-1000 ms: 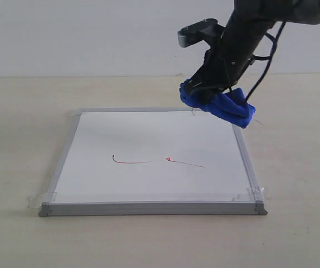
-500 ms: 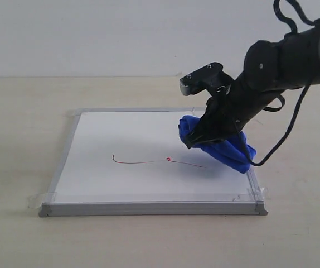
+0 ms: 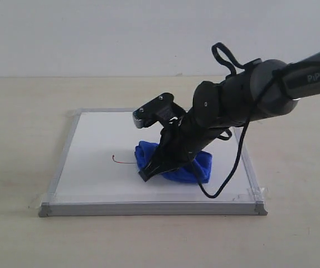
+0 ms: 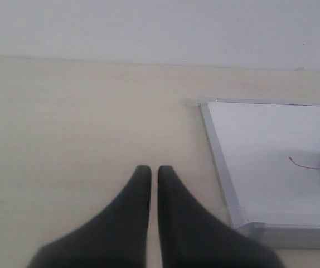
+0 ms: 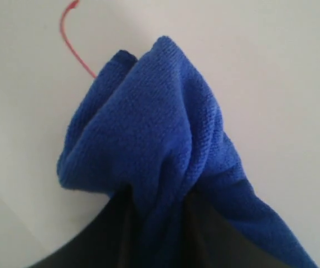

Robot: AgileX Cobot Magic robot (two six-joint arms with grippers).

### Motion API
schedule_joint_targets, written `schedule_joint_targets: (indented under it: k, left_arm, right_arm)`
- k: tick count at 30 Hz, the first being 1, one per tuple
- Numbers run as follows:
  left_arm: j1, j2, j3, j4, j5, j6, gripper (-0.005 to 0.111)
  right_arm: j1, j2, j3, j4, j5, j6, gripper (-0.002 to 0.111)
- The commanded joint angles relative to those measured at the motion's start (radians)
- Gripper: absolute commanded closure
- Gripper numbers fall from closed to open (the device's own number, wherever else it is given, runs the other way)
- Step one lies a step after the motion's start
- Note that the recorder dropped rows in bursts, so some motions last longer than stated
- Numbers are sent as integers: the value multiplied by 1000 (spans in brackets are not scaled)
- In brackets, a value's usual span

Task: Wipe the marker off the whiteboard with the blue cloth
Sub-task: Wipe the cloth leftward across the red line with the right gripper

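Clamping the cloth, my right end effector now presses it onto the board; only a stub of marker remains.

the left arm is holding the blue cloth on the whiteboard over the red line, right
No, it is the right gripper that holds the blue cloth on the whiteboard over the red line; the exterior view shows it. The left gripper is off the board.

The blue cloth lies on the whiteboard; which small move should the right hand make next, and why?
Probably slide the right hand, shut on the blue cloth, leftward in the exterior view along the whiteboard: a short stretch of red marker line shows uncovered just beyond the cloth's left edge.
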Motion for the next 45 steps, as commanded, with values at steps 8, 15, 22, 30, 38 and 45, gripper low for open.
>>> schedule_joint_targets:
  k: [8, 15, 22, 30, 38, 45]
  left_arm:
    - [-2, -4, -3, -1, -10, 1, 102]
    - [-2, -4, -3, -1, -10, 1, 102]
    - [-2, -4, -3, -1, -10, 1, 102]
    - [-2, -4, -3, -1, -10, 1, 102]
    - [-2, -4, -3, -1, -10, 1, 102]
    - [-2, -4, -3, -1, -10, 1, 102]
  right_arm:
    - [-227, 26, -9, -101, -32, 95, 109]
    - [-245, 33, -9, -89, 46, 111, 109]
    - [-44, 88, -9, 43, 170, -94, 109]
    - [-41, 48, -111, -177, 283, 60, 109]
    - [-160, 76, -152, -723, 362, 576, 109]
    - [-118, 80, -149, -351, 444, 197, 109]
